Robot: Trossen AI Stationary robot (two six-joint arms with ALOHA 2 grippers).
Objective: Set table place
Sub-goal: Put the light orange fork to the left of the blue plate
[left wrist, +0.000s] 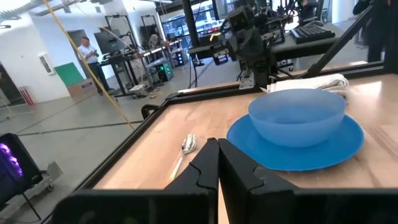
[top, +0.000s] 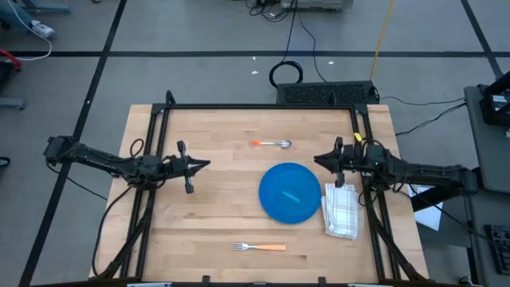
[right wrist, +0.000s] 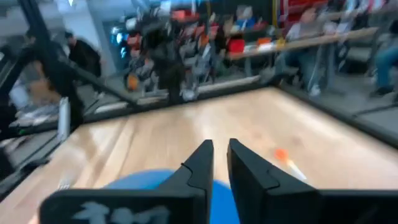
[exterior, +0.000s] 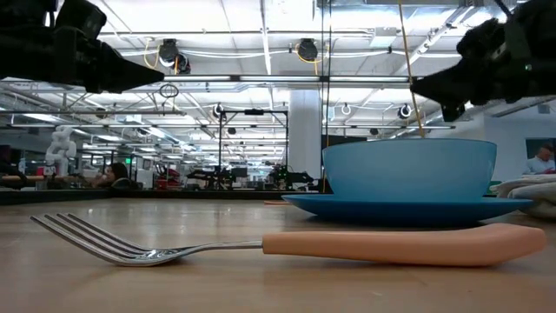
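High view is showing the whole light wooden plank counter (top: 207, 215) with its thin black metal frame, and I am hovering both arms above it with nothing in either grip. My left pincer (top: 203, 165) is hanging over the bare left-middle of the counter, its fingers clenched together with no gap showing in the left wrist view. My right pincer (top: 319, 159) is floating just off the far right edge of the round blue plate (top: 291, 193), fingers nearly together and holding nothing. The plate is sitting right of centre, and a blue bowl (left wrist: 297, 116) is resting on it. A folded white cloth napkin with grey stripes (top: 343, 210) is lying just beside the plate on its right. A metal spoon with an orange handle (top: 272, 143) is lying apart from the plate on the far side, and a metal fork with an orange handle (top: 260, 247) is lying apart from it on the near side, tines pointing left. I am judging the setting as only partly laid, with the cutlery not yet brought alongside the plate. To do the next pickup well, I should be spreading the fingers before descending, lining them across a thin handle rather than along it, and coming down low enough to pinch it off the wood without scraping or nudging the plate.
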